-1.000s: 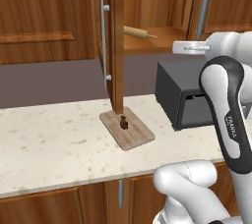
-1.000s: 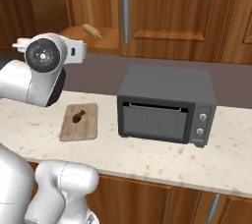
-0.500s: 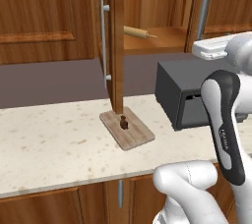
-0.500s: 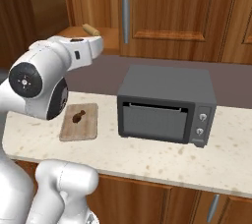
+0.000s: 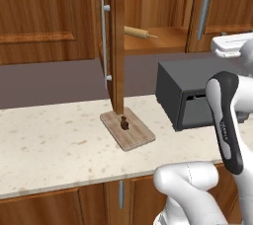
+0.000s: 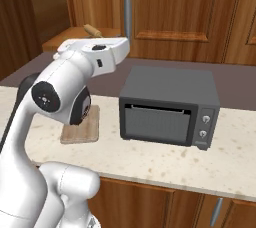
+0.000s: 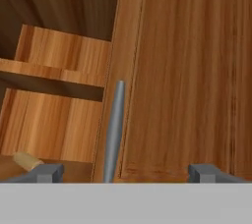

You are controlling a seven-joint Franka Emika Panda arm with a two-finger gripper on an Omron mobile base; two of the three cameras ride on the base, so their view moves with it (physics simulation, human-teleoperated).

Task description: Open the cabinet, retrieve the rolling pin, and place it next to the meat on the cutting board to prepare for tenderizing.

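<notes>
The cabinet stands open, its door [image 5: 117, 46] swung out edge-on with the long grey bar handle [image 5: 104, 41]. On the shelf inside lies the tan rolling pin [image 5: 138, 32], whose end also shows in the right base view [image 6: 91, 29] and the hand view [image 7: 27, 160]. Below on the counter, the pale cutting board [image 5: 127, 131] carries the small dark meat [image 5: 124, 124]. My gripper [image 7: 127, 173] is open and empty. It faces the closed neighbouring door, right of the open shelf and well away from the pin. The arm hides part of the board [image 6: 85, 129].
A dark grey oven [image 6: 170, 107] sits on the speckled counter [image 5: 49, 145] right of the board, under my raised hand [image 6: 100, 52]. The closed door carries a vertical grey handle [image 7: 114, 129] straight ahead of the fingers.
My hand has swung to the right at shelf height, from in front of the open cabinet to above the oven. The jaws stayed open and nothing else moved.
</notes>
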